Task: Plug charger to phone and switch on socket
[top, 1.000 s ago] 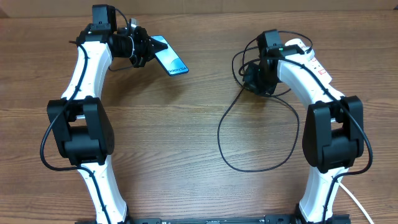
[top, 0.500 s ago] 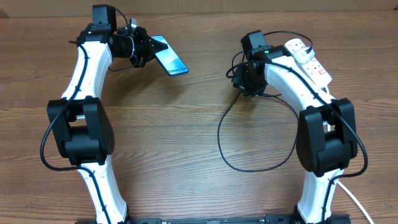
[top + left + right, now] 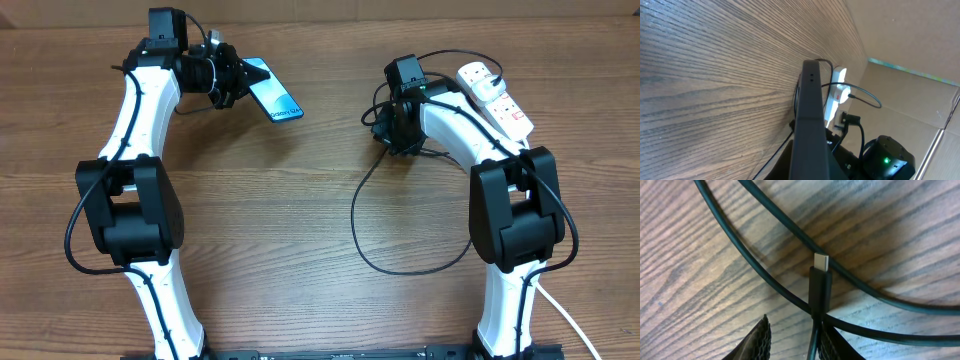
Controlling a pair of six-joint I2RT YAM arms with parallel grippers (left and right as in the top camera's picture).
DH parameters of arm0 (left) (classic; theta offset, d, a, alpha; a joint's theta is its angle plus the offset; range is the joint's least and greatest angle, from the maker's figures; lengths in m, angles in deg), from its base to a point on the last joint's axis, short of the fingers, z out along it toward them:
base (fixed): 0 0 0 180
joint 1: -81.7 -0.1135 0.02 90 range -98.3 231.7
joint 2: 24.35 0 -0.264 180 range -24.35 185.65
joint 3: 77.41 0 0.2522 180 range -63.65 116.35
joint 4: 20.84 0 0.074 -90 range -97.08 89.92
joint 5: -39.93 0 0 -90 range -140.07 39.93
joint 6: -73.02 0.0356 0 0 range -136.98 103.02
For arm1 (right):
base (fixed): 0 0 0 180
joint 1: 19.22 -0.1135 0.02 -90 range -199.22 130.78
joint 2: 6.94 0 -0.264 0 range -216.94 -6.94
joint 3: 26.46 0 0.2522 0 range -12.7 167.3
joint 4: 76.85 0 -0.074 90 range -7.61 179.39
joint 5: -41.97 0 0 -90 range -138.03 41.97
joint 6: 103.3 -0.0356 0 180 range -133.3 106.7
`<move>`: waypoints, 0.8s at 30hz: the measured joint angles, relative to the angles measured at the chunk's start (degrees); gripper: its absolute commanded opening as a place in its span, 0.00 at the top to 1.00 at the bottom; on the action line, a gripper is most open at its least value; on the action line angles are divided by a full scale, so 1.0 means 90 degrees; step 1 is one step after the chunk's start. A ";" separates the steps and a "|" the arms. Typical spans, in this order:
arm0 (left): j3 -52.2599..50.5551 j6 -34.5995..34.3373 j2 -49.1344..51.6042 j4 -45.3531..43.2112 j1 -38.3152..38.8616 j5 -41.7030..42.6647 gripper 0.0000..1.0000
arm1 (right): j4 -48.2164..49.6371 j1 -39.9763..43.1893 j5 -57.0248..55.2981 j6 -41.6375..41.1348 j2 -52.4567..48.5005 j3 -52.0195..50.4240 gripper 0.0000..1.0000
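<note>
My left gripper (image 3: 232,82) is shut on the phone (image 3: 274,94), holding it tilted above the table at the back left, lit screen up. In the left wrist view the phone (image 3: 808,120) shows edge-on. The charger (image 3: 372,250) is a thin black cable looping over the table's middle right. Its connector (image 3: 820,287), silver tip forward, lies just ahead of my right gripper (image 3: 792,341). That gripper is open, and the cable runs between its fingers against the right-hand one (image 3: 832,345), with a gap to the other. The white socket (image 3: 496,96) lies at the back right.
The socket (image 3: 836,91) with its red marks also appears in the left wrist view, past the phone. Other strands of the cable (image 3: 755,265) cross the wood around the connector. A cardboard wall (image 3: 910,35) borders the table's far edge. A thick white cord (image 3: 575,325) runs off at the front right.
My right gripper has shifted left, away from the socket, and now sits over the cable's tangled end. The left arm and the phone have not moved.
</note>
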 measured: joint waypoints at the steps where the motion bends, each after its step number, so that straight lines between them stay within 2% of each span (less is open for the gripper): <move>1: 0.0000 0.0000 0.0000 0.0012 0.0000 0.0002 0.96 | 0.0015 0.0005 -0.0024 0.0010 0.0000 0.0000 0.71; 2: 0.0000 0.0000 0.0000 0.0017 0.0000 0.0000 0.96 | 0.0058 0.0007 -0.0063 0.0039 0.0000 0.0000 0.74; 4: 0.0000 0.0000 0.0000 0.0034 0.0000 0.0000 0.96 | 0.0102 0.0007 -0.0095 0.0100 0.0000 0.0000 0.92; 5: 0.0000 0.0000 0.0000 0.0039 0.0000 0.0000 0.96 | 0.0095 0.0007 -0.0100 0.0148 0.0000 0.0000 0.96; 12: 0.0000 0.0000 0.0000 0.0087 0.0000 0.0002 0.96 | 0.0049 0.0005 0.0151 0.0869 0.0000 -0.0002 0.96; 18: 0.0000 0.0000 0.0000 0.0090 0.0000 0.0002 0.96 | -0.0563 -0.0308 0.0814 0.2596 0.0002 -0.0022 0.96; 24: 0.0000 0.0000 0.0000 0.0090 0.0000 0.0005 0.96 | -0.0483 -0.0760 0.0619 0.2948 0.0005 -0.0233 0.81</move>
